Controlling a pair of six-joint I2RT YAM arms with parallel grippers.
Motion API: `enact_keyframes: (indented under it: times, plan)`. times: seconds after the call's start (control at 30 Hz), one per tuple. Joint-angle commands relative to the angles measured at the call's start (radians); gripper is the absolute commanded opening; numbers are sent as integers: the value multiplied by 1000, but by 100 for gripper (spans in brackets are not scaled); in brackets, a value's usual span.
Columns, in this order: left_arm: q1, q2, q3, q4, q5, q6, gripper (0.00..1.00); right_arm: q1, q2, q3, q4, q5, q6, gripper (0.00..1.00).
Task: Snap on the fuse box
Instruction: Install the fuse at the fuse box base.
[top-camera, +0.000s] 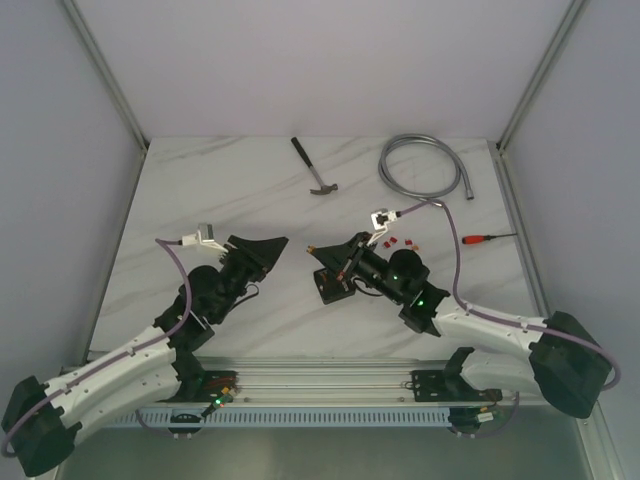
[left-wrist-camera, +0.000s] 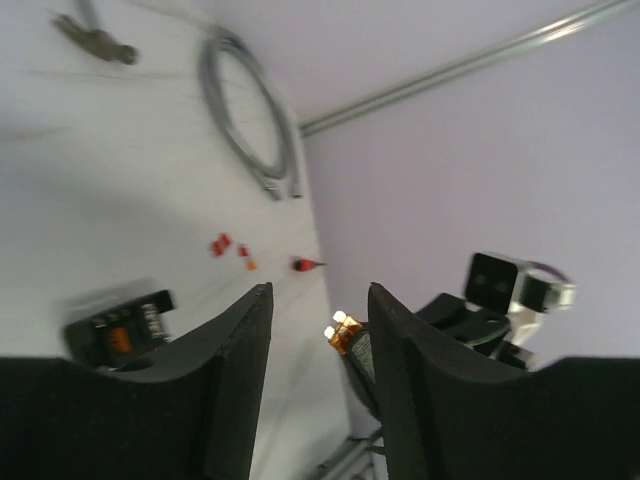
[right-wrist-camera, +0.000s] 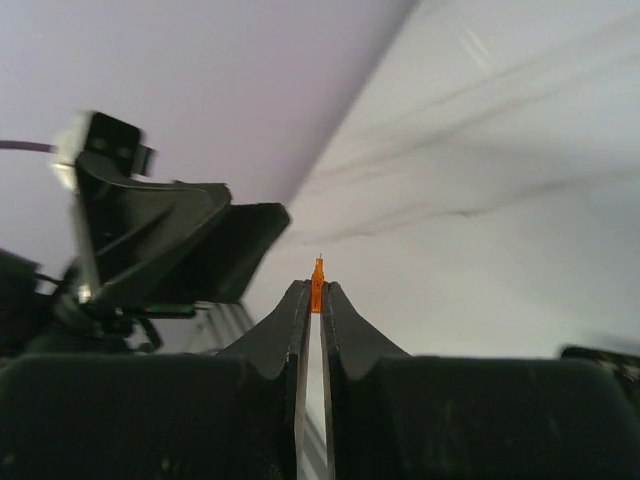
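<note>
Black square slotted plastic fuse box (top-camera: 333, 288) lies on the white marbled desk (top-camera: 200, 190) at frame centre, near the right jaws, which pinch a small orange fuse (right-wrist-camera: 317, 272); left jaws stand open.

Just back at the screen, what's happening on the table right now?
The right claw is shut on a small orange fuse, held up facing the left claw, which is open and empty. The fuse box sits on the table, held by neither claw. More loose fuses lie beyond it.
</note>
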Motion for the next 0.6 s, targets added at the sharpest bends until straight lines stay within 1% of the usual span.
enact_keyframes:
  times: [0.0,0.17,0.33,0.47,0.57]
  plan:
    - [9,-6,41,-199,-99,182,55,-19,-29,88,-356,51,-104,0]
    - [18,12,67,-291,-140,319,73,-36,2,222,-680,91,-204,0]
    - [43,52,96,-359,-157,434,87,-48,72,372,-960,151,-317,0]
    - [83,106,110,-380,-127,517,99,-53,166,480,-1119,153,-387,0]
    - [122,150,124,-403,-118,562,100,-53,232,536,-1188,163,-417,0]
